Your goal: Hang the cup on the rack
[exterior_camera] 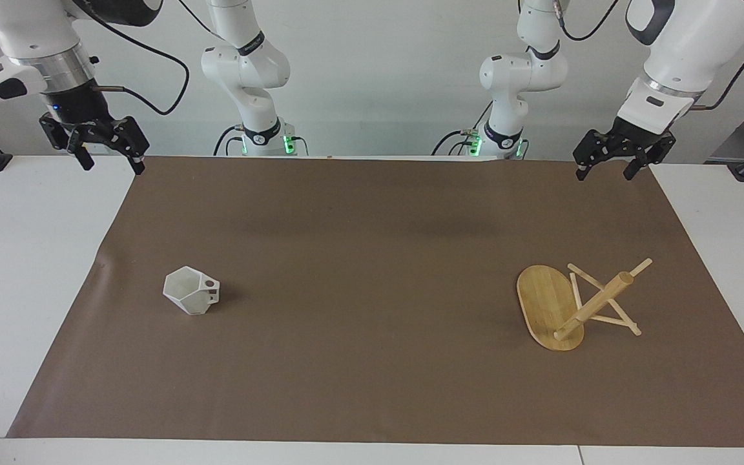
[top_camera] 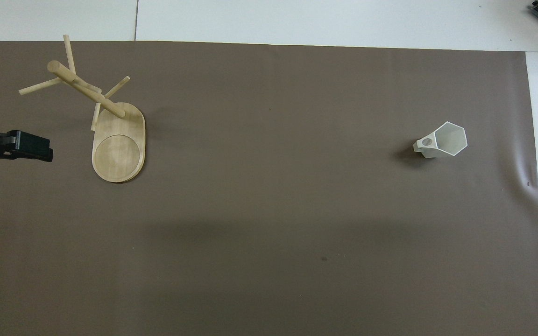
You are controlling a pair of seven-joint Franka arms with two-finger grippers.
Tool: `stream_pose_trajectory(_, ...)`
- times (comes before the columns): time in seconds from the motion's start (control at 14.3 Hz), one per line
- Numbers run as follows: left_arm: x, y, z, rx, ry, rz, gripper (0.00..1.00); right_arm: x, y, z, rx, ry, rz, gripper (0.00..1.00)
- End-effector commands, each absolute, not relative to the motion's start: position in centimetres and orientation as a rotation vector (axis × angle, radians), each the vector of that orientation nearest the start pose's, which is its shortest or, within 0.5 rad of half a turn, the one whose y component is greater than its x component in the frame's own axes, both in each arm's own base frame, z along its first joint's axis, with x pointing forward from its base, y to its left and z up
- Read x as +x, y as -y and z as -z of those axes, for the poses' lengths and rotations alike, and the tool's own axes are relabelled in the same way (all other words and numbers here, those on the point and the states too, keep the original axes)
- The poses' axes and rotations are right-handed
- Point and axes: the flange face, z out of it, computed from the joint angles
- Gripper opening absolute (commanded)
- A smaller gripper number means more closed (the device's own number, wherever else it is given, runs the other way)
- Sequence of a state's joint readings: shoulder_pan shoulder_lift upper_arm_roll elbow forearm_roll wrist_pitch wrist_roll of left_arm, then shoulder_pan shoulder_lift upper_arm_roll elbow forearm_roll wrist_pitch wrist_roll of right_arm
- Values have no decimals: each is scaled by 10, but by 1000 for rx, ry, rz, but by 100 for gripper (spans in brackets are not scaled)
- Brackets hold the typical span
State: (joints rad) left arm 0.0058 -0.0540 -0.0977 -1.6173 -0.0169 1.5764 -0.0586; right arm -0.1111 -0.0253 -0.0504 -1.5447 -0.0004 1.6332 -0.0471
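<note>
Both sets of jaws stand apart: the left gripper (exterior_camera: 606,171) and right gripper (exterior_camera: 108,165) hang over the mat's corners. The cup (exterior_camera: 191,290) sits upright toward the right arm's end, well apart from the rack (exterior_camera: 549,307) on the surface (exterior_camera: 36,271). No writing shows; only the overhead view reveals the ring on the base.

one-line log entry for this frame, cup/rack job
phase: pre-grasp | cup: upright on mat, untouched | rack: upright, pegs bare | left gripper: open, raised | right gripper: open, raised

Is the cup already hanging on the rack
No, the cup sits on the brown mat toward the right arm's end, well apart from the rack.
</note>
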Motion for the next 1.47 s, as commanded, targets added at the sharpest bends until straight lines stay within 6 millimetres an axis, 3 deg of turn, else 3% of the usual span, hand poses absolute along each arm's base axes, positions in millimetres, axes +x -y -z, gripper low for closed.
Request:
stream_pose_trajectory(0.0,527,50,-634,-3134,-36,15,100,540,90,-658,-3144,-198,180,100)
stream_pose_trajectory(0.28,527,50,-634,-3134,-36,15,100,540,90,-657,-3143,-200,180,100)
stream_pose_trajectory(0.7,527,50,-634,-3134,-36,15,100,539,90,-637,-3143,-205,177,100)
stream_pose_trajectory(1.19,527,50,-634,-3134,-36,15,100,551,80,-578,-3144,-179,221,100)
stream_pose_trajectory(1.4,527,50,-634,-3134,-36,15,100,563,76,-529,-3145,-161,236,100)
